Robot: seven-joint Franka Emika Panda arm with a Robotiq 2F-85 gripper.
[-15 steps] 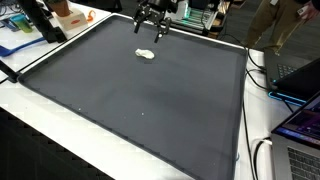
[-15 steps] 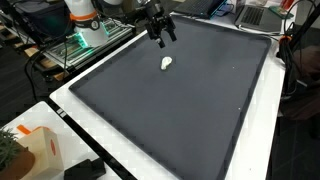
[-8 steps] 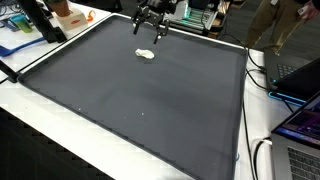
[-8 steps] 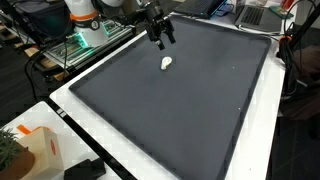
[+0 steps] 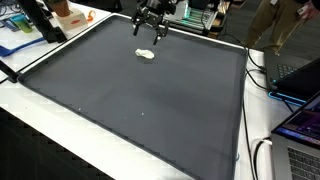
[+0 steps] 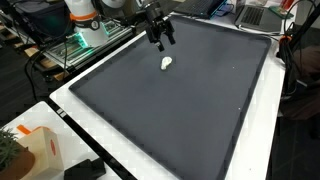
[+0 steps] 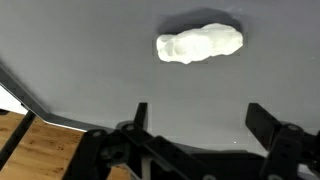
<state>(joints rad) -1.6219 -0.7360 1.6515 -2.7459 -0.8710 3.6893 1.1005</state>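
Your jaws are spread wide and empty, hanging above the dark mat point(image 5: 140, 100) near its far edge and touching nothing. The white lump point(image 7: 200, 45) lies flat on the mat just beyond the fingers point(image 7: 262, 120), not between them, and well apart from the clutter along the bench point(image 5: 50, 108).

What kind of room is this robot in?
Probably a lab or workshop: a robot arm reaches over a big dark mat, with laptops and cables alongside.
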